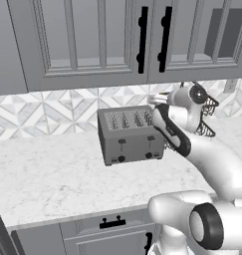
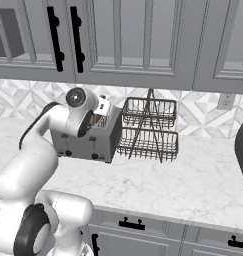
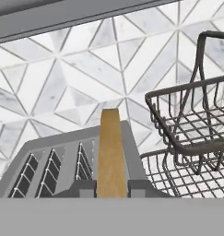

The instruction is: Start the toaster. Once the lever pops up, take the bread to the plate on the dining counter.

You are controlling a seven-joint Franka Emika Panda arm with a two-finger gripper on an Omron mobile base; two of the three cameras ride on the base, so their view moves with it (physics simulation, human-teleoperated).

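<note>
A: Toaster (image 1: 131,135) sits mid-counter against the patterned backsplash (image 1: 48,112), both front levers and knobs facing out.

B: And the gripper (image 3: 111,188) is right over its top, at the end nearest the wire basket rack (image 2: 149,129). From the hand view, the fingertips (image 3: 85,188) are clamped on either face of the bread (image 3: 110,152).

A: Edge-on there, that tan slice, standing upright above the slot closest to the rack.

B: In the right base view the rack stands at three o'clock of the toaster, just beside it. Cabinet doors (image 1: 87,40) hang at twelve.
</note>
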